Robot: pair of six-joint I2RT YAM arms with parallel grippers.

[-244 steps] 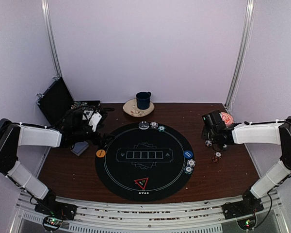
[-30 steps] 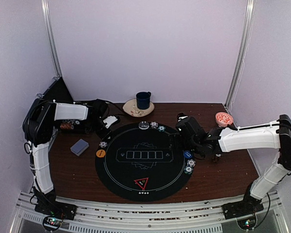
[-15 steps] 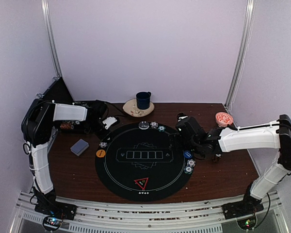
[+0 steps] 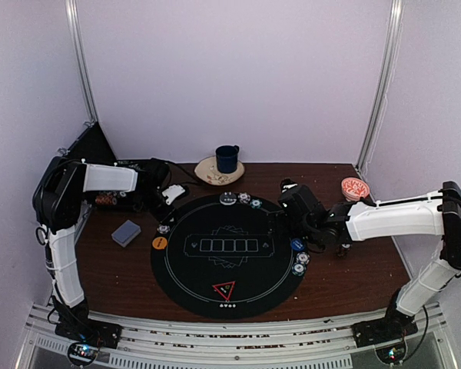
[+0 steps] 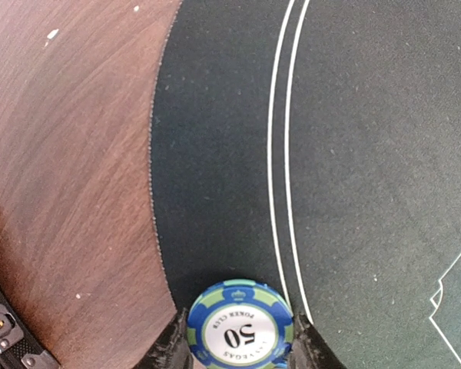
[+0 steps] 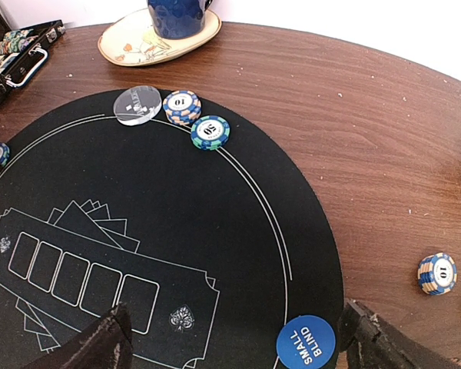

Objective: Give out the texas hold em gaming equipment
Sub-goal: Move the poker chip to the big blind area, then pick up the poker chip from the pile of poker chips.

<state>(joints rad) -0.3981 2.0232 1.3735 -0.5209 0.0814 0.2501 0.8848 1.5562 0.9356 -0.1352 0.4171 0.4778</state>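
A blue-and-green poker chip marked 50 [image 5: 240, 327] sits between my left gripper's [image 5: 240, 347] dark fingers [image 5: 171, 347], just inside the back-left edge of the black round mat [image 5: 353, 154]. That gripper [image 4: 169, 206] is shut on the chip. My right gripper [image 6: 238, 352] hangs open over the mat's right side [image 4: 288, 229], with the blue "small blind" disc [image 6: 306, 344] just inside its right finger [image 6: 376, 346]. On the mat lie a clear disc [image 6: 137, 104], two chips [image 6: 181, 106] beside it, an orange disc [image 4: 160, 243], a chip [image 4: 163, 228] and the red-edged triangle [image 4: 223, 290]. The card deck [image 4: 126, 232] lies left of the mat.
A dark blue mug [image 4: 227, 157] on a saucer stands behind the mat. At the back right is a red-patterned bowl [image 4: 355, 187]. An open black case [image 4: 92, 146] lies at the back left. Loose chips [image 6: 436, 274] rest on the wood right of the mat.
Over eight seconds the left gripper has moved to the mat's back-left edge and the right gripper onto the mat's right side. A chip now lies by the orange disc. In the last second, nearly still.
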